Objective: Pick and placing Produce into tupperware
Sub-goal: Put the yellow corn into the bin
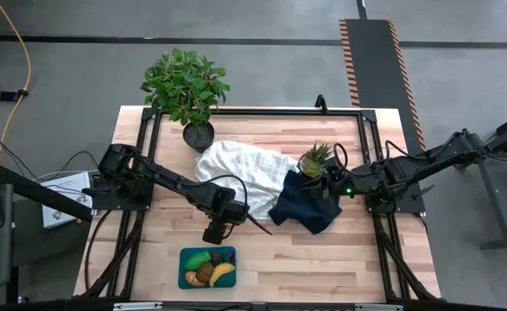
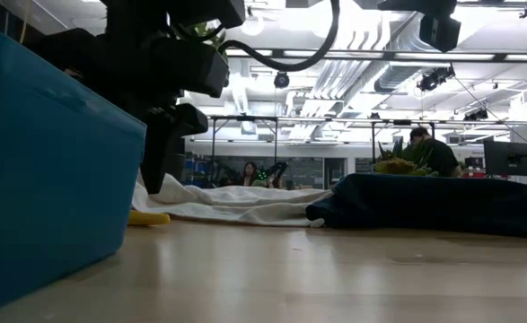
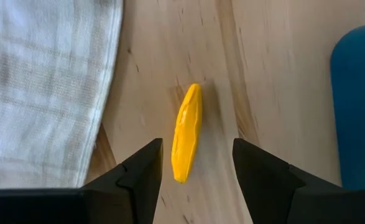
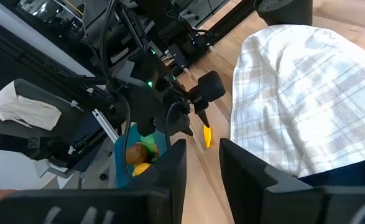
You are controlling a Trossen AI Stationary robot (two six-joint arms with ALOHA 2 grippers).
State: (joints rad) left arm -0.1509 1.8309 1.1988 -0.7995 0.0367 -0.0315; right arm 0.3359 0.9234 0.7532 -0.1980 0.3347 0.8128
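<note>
Directly beneath the left end effector (image 3: 194,168), a small yellow produce piece (image 3: 187,132) lies flat on the bare table (image 3: 232,62), its near tip between the two fingers and its far end reaching ahead of them. Fingers stand apart and grip nothing; the piece is untouched. A white checked cloth (image 3: 45,81) lies just to one side of the end effector, the teal tupperware (image 1: 207,267) to the other; several produce pieces already sit in the tupperware.

Assessment: the step in hand is the pick. The piece is slim and lies slightly askew to the finger gap, so a small wrist turn before descent would square the pads across its narrow width. Descent should stop at the table, clear of the cloth edge.

The right end effector (image 4: 201,168) waits over the dark cloth (image 1: 305,207), fingers narrowly apart, empty.
</note>
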